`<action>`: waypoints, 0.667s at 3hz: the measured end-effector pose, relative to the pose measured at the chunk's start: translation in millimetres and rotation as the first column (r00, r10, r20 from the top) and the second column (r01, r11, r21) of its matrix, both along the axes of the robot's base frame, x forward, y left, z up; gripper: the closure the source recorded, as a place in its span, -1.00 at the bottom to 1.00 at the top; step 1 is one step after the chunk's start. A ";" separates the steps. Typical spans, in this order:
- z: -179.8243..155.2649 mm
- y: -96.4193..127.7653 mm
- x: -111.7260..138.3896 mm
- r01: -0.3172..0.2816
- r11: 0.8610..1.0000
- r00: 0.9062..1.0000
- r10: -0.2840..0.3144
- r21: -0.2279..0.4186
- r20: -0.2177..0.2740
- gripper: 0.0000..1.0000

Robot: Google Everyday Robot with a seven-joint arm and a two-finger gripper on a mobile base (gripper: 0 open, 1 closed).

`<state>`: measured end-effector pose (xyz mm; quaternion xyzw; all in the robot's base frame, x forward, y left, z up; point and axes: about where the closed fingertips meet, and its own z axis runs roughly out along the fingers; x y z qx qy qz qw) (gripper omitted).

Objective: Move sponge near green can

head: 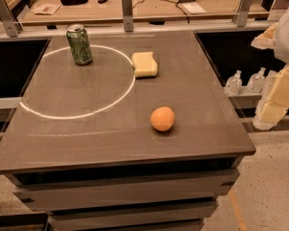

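While the gripper [273, 104] hangs beyond the worktop's [202, 129] edge, far right of the green can [80, 44], it is spread open. The sponge [145, 64] lies flat to the can's right, apart from it. An orange [162, 118] sits farther off, front-right of the can.

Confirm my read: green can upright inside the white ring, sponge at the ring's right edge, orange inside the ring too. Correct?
Not quite. The orange lies outside the white ring, toward the table's front right, as the camera view shows. The green can does stand upright inside the ring, and the sponge sits at its right edge. The gripper hangs beyond the table's right side.
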<state>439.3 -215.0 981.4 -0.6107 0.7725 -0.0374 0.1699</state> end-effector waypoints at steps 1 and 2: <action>0.6 5.7 -0.6 -0.108 0.993 0.994 0.108 -0.042 0.001 -1.00; -3.8 10.8 -3.3 -0.274 0.949 0.960 0.279 -0.153 0.007 -1.00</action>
